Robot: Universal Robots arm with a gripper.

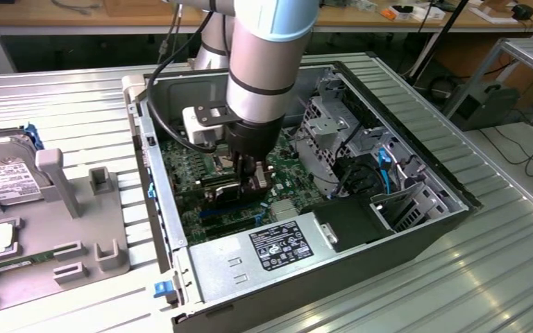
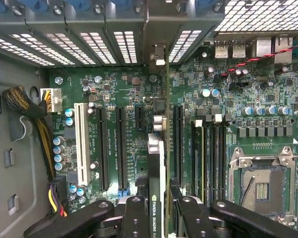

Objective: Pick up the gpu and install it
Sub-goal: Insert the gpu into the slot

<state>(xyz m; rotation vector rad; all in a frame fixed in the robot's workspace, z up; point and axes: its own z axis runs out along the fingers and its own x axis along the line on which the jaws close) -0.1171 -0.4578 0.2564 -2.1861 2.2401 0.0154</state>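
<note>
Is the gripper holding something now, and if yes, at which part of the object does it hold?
Yes. The gripper holds the gpu edge-on over the motherboard, its fingers clamped on the card's two flat faces at its upper edge.

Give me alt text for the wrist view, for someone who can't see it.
The gripper holds the gpu edge-on above a green motherboard inside an open computer case, lined up with the expansion slots. An empty CPU socket sits off to one side.
</note>
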